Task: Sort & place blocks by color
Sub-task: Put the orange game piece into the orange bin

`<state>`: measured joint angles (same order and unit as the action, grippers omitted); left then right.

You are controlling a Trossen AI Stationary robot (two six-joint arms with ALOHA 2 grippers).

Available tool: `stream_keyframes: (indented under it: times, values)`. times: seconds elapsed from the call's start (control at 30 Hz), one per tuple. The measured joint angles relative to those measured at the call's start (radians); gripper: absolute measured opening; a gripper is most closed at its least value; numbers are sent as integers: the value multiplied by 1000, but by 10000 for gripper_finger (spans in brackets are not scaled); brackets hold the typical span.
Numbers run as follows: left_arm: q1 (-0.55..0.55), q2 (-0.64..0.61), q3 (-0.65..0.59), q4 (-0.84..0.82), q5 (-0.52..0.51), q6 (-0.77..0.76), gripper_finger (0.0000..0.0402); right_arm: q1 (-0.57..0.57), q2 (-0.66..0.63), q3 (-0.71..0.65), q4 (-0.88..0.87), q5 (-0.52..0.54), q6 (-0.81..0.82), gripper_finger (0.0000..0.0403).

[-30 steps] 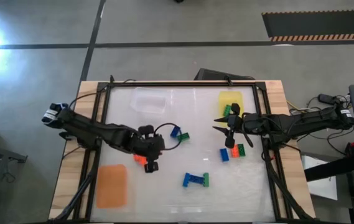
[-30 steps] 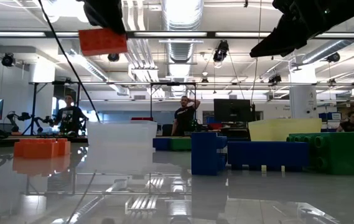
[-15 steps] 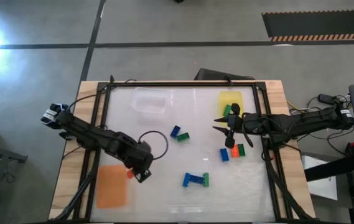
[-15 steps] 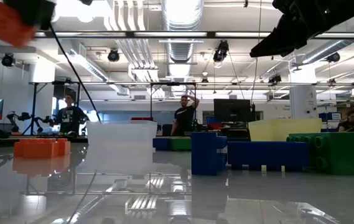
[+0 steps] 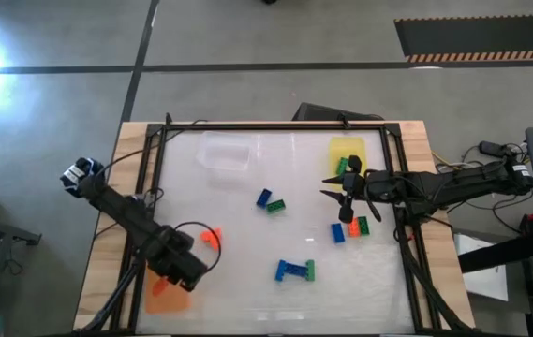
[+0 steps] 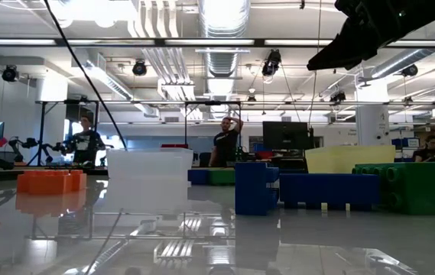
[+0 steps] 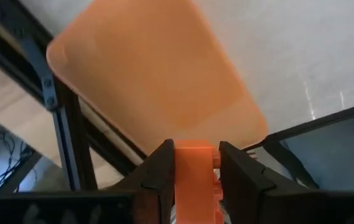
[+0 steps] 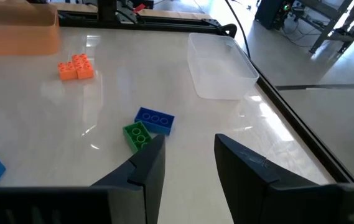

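My left gripper (image 5: 180,277) hovers over the orange bin (image 5: 167,292) at the table's near left, shut on an orange block (image 7: 193,180). Another orange block (image 5: 210,239) lies on the table beside it. A blue and green pair (image 5: 270,200) lies mid-table, and a blue and green group (image 5: 294,271) lies nearer the front. More blocks (image 5: 350,227) lie below my right gripper (image 5: 338,195), which hangs open and empty above the table's right side. A green block (image 5: 341,166) sits in the yellow bin (image 5: 348,148). My left gripper pinches the orange block by two opposite sides (image 7: 193,158) between its two fingers (image 7: 158,171). The fingers come from above, pointing steeply down. The block is lifted clear, above the orange bin (image 7: 158,74).
A clear shallow tray (image 5: 224,151) stands at the far left of the table. A black frame (image 5: 144,187) runs around the white tabletop, with cables along the left rail. People stand in the room beyond (image 6: 227,141). Bare tabletop lies between the mid-table blocks and the tray.
My left gripper has carried the orange block from mid-table toward the near left corner, over the orange bin, rolling its wrist and tipping further downward on the way. It has left the low view. The other orange block stayed on the table.
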<state>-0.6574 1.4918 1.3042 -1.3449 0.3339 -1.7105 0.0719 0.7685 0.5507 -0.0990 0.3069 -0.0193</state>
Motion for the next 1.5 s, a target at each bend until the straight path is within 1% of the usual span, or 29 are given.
stream_keyframes:
  times: [0.2, 0.33, 0.53, 0.77, 0.9, 1.03, 1.5]
  values:
    - [-32, 0, -6, 0, 5, -65, 93, 0, 0, 0, 0, 0, 0, 130]
    - [-32, 0, -31, 9, 5, -65, 94, 0, 0, 0, 0, 0, 0, 130]
    - [-32, 1, -85, 88, 3, -59, 95, 0, 0, 0, 0, 0, 0, 130]
    - [-33, 11, -106, 92, 3, -59, 95, 0, 0, 0, 0, 0, 0, 130]
    - [-33, 11, -135, 134, 3, -58, 96, 0, 0, 0, 0, 0, 0, 130]
    - [-33, 11, -159, 132, 2, -57, 96, 0, 0, -1, 0, 0, 0, 130]
    - [-32, 11, -310, 150, -5, -56, 96, 0, 0, -3, 0, 0, -1, 130]
